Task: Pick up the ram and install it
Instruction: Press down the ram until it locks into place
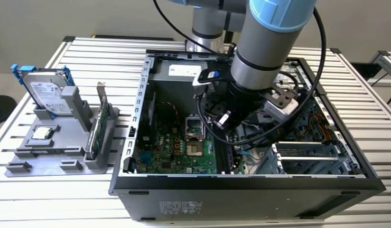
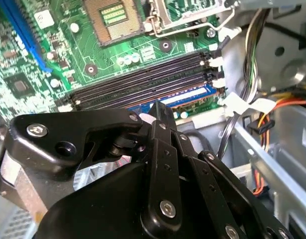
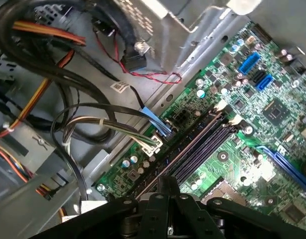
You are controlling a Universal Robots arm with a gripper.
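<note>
Gripper (image 1: pixel 225 119) is down inside the open case (image 1: pixel 246 183), low over the board (image 2: pixel 143 55). In the second wrist view we see its fingers (image 2: pixel 165 130) drawn together close to a thin blue stick, the ram (image 2: pixel 158 106). The ram stands in the row of slots (image 2: pixel 143 82), beside the dark ones; we cannot tell whether the fingers touch it. Cables (image 3: pixel 93 124) lie near the slots' end. Outside the case, toward the exterior view's left, a grey rack (image 1: pixel 62 164) holds the drive (image 1: pixel 47 92) and green card (image 1: pixel 97 128)
</note>
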